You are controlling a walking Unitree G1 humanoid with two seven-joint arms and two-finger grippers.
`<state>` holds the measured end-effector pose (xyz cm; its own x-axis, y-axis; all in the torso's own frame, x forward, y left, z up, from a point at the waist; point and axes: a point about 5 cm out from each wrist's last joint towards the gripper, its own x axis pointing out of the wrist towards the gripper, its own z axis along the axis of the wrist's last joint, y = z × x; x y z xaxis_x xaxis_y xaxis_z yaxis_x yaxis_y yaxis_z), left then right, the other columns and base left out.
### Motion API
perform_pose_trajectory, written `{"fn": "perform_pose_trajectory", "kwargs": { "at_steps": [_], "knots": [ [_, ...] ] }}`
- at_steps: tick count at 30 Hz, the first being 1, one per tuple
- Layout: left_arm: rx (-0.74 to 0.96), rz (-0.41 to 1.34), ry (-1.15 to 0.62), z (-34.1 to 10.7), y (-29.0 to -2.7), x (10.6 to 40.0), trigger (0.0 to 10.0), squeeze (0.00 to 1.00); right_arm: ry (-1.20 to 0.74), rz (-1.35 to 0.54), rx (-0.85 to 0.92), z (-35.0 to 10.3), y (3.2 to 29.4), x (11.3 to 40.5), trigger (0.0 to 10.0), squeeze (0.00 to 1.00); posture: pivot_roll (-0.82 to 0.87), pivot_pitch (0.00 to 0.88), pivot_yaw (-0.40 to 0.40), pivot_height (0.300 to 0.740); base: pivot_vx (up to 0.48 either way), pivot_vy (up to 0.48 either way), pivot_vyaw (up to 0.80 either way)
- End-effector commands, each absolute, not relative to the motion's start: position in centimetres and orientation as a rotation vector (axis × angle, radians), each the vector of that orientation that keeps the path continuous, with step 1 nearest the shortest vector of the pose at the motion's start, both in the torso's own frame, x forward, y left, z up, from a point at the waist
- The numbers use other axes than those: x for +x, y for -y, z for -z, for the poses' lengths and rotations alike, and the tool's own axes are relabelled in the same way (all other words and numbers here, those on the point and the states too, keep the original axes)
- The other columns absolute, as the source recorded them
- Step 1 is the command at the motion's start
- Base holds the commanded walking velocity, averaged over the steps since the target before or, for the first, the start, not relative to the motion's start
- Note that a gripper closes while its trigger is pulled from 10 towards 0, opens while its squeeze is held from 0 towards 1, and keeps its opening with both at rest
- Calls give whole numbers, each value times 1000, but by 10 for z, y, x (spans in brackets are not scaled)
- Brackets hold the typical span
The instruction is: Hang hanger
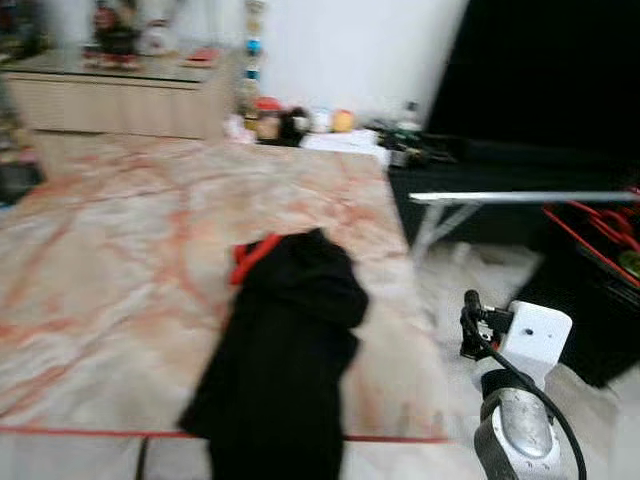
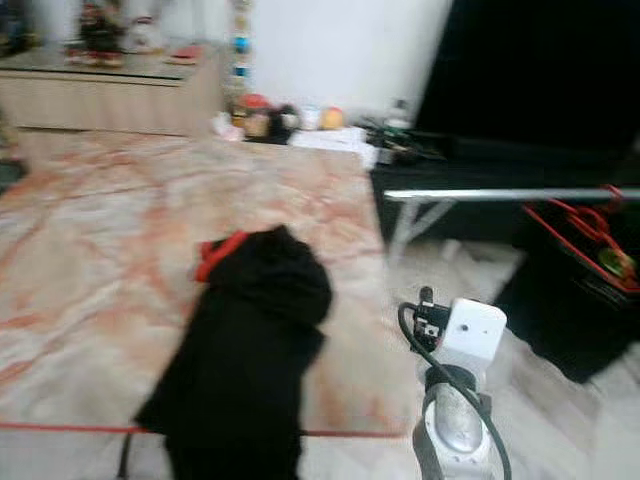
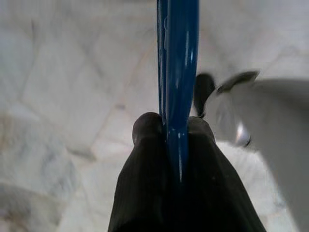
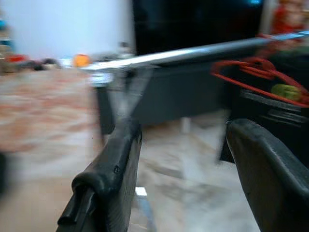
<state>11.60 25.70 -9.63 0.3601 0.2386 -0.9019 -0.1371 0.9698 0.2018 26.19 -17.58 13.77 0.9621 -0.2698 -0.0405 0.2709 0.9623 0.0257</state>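
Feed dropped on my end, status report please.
Left tool shut on blue hanger. Right tool open, raised toward silver rail carrying red hangers. Black garment lies on the marbled surface, nothing blocking the rail.

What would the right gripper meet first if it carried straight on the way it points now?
Probably the silver rail with red hangers on it, ahead of the open right gripper. The way there looks free, though blur leaves depth unclear.

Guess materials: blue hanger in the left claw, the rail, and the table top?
Blue hanger: likely glossy plastic, with streak highlights; left claw shut on it. Rail: probably bare metal, silver sheen. Table top: hard surface, marble print, matte, though blur hides the details.
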Motion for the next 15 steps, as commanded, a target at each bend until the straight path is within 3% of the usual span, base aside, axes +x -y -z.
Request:
{"fn": "perform_pose_trajectory", "kwargs": {
  "at_steps": [1, 15],
  "knots": [
    [97, -209, -1193, 100, -248, 113, 10000, 0, -49, 298, 30, -134, 180, 260, 10000, 0, 13, 0, -12, 740, 0, -480, -744],
    [105, -197, -1193, 99, -250, 116, 10000, 0, -59, 269, 3, -131, 179, 266, 10000, 0, 10, 0, 4, 740, 0, -480, 0]
  ]
}}
